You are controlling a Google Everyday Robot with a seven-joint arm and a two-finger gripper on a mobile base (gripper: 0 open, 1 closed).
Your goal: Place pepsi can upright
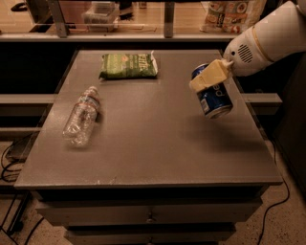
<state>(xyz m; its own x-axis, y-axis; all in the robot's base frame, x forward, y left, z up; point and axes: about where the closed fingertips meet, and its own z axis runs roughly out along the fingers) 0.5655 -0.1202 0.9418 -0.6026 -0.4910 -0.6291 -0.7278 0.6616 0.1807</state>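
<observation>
One can [217, 99] hung tilted above the table's [153, 148] right side, near its edge, clamped in the gripper [207, 83]. At the table's left a clear bottle [81, 115] lay on its side; a green bag [128, 65] lay flat at its far edge. Bare tabletop spread between them.

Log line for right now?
gripper: over table right side, shut on pepsi can | can: tilted, off the surface | upright placement: not yet done

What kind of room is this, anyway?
Likely an office snack area or test lab: a grey drawer cabinet with a chip bag and water bottle, snack bags behind. The gripper, at right above it, holds the pepsi can.
</observation>
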